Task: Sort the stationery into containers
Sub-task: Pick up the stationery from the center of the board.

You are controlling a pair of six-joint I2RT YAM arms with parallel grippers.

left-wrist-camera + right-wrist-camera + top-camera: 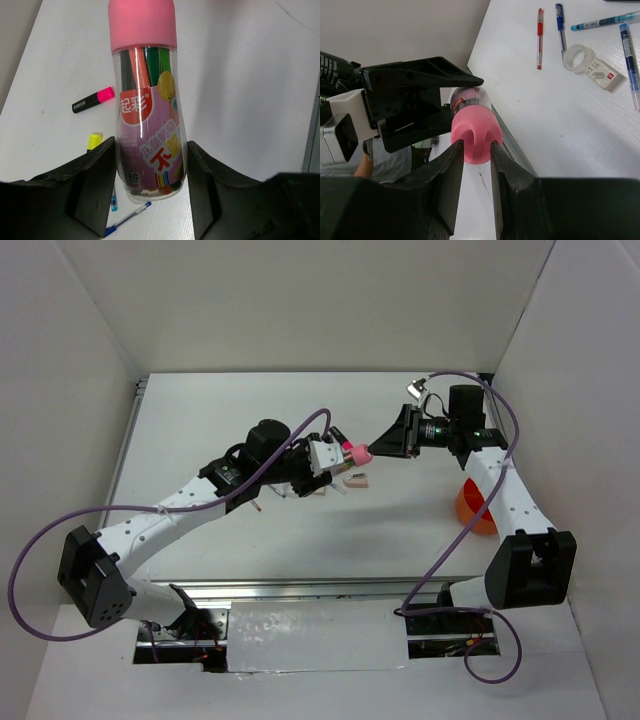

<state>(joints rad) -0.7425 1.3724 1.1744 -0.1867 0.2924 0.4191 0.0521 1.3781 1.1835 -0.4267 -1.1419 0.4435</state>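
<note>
- white walls box in a white table (250, 405). from the top camera, both arms meet above its middle. the left gripper (325, 456) is clamped round the body of the pink tube (347, 452), which is held off the surface. the right gripper (384, 446) sits at the tube's cap end.
- same view: the orange cup (468, 502) stands at the right, partly behind the right arm, and i cannot tell what is in it. an eraser (357, 480) lies loose near the tube. i judge the sorting barely begun.
- left wrist: the tube stands between the two pads (100, 170), touching both. a red badge on its label reads "起彩". larger characters below start with "不" and the rest curves out of sight. a recycling mark sits near the base, and coloured markers show inside. a pink-capped highlighter (93, 100), a yellow-capped highlighter (94, 141) and a blue pen (127, 219) lie unsorted on the table.
- right wrist: the jaws are narrowed about the pink cap (472, 135), with the pads at its sides. i cannot tell whether they grip it yet. a red pen (539, 37), blue pens (560, 25), a tape ring (577, 57) and a wrapped eraser (603, 75) lie loose. the wrapper's print is too small to read.
</note>
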